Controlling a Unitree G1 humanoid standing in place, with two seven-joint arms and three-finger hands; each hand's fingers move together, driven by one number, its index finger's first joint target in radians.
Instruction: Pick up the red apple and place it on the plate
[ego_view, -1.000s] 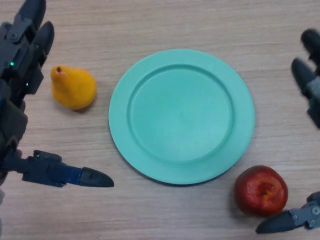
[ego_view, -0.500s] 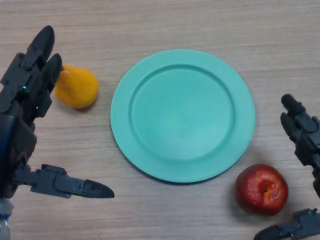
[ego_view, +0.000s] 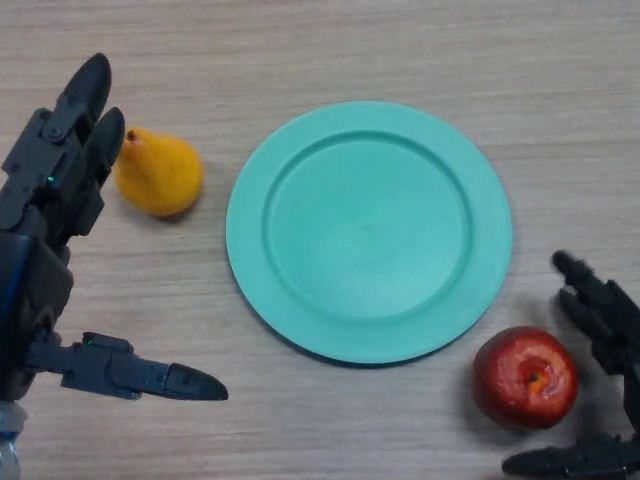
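The red apple (ego_view: 526, 377) rests on the wooden table at the lower right, just off the rim of the green plate (ego_view: 368, 228), which lies bare in the middle. My right hand (ego_view: 606, 325) is at the right edge beside the apple, open, its fingers above and right of the fruit and its thumb below it, not touching. My left hand (ego_view: 45, 220) stays open at the left edge, fingers pointing up and thumb stretched toward the middle.
A yellow pear (ego_view: 160, 175) lies left of the plate, right beside my left hand's fingers. Bare wooden tabletop surrounds the plate on all sides.
My right hand has come down and inward toward the apple, its fingers now just right of it. The left hand, pear, plate and apple have barely shifted.
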